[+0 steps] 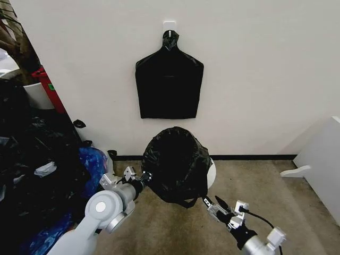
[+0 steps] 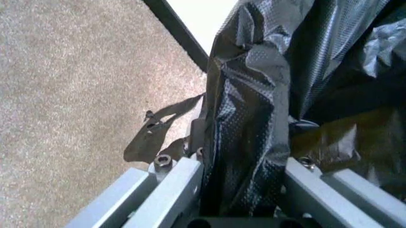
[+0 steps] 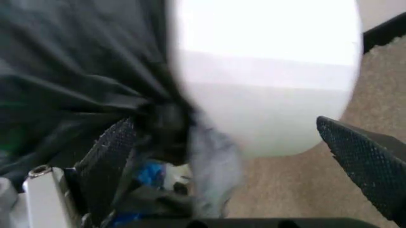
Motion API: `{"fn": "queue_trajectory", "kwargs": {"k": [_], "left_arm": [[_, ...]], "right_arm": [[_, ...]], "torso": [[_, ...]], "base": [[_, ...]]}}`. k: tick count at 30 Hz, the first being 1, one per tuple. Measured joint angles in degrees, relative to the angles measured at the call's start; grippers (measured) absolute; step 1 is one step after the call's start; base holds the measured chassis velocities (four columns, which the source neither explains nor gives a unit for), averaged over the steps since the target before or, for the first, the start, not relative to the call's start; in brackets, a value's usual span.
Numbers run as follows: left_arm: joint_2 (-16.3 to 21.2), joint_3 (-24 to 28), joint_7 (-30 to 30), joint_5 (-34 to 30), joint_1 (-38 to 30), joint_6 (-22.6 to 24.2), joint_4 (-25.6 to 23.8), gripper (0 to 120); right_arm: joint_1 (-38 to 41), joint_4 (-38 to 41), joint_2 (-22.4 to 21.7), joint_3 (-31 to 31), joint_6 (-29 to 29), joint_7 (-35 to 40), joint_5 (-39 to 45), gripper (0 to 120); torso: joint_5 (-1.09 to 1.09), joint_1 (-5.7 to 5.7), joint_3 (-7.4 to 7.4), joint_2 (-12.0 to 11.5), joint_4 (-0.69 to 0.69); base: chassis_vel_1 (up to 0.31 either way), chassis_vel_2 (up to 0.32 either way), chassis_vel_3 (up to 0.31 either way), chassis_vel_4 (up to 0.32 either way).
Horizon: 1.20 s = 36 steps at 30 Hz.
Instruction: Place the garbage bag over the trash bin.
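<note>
Bin (image 1: 211,174) stands on the carpet against the wall, almost fully wrapped; just a strip of white shows on its right side in the head view. Garbage bag (image 1: 177,163), black, glossy and crinkled, is draped over the top and hangs down the front and left side, with a loose tail near the floor.

Left gripper (image 1: 142,178) is at the bag's left edge, partway down the bin. Left wrist view: a thick fold of bag (image 2: 250,142) runs between the two metal fingers (image 2: 166,190), so they're clamped on the plastic. Carpet and dark baseboard sit behind.

Right gripper (image 1: 219,204) is low on the right front, just below the bag's hem. Right wrist view: black textured pads (image 3: 111,156) spread wide, released, nothing between them. Bin (image 3: 273,85) is right ahead, bag (image 3: 82,80) bunched beside one pad; can't tell if it touches.

Flat black bag pack (image 1: 169,85) hangs from a white hook (image 1: 169,24) on the wall above the bin. Heap of black and blue bags (image 1: 48,170) is piled on the left. White furniture (image 1: 324,159) is at the right edge.
</note>
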Motion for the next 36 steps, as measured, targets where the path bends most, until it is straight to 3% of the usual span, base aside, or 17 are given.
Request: {"fn": "queue_trajectory", "kwargs": {"k": [10, 24, 36], "left_arm": [[0.34, -0.27, -0.55, -0.76, 0.64, 0.10, -2.11, 0], [-0.24, -0.27, -1.31, -0.75, -0.08, -0.01, -1.52, 0], [-0.68, 0.05, -1.46, -0.87, -0.08, -0.06, -1.75, 0]], "right_arm": [[3.59, -4.61, 0.11, 0.11, -0.16, 0.36, -1.25, 100], [-8.73, 3.44, -1.45, 0.73, 4.23, -4.24, -1.23, 100], [-5.57, -1.55, 2.50, -3.44, 3.09, -4.41, -4.33, 100]], "torso": [[0.00, 0.00, 0.00, 0.00, 0.00], [-0.01, 0.00, -0.01, 0.00, -0.01], [0.00, 0.00, -0.01, 0.00, 0.00]], "base": [[0.000, 0.000, 0.000, 0.000], [0.000, 0.000, 0.000, 0.000], [0.000, 0.000, 0.000, 0.000]]}}
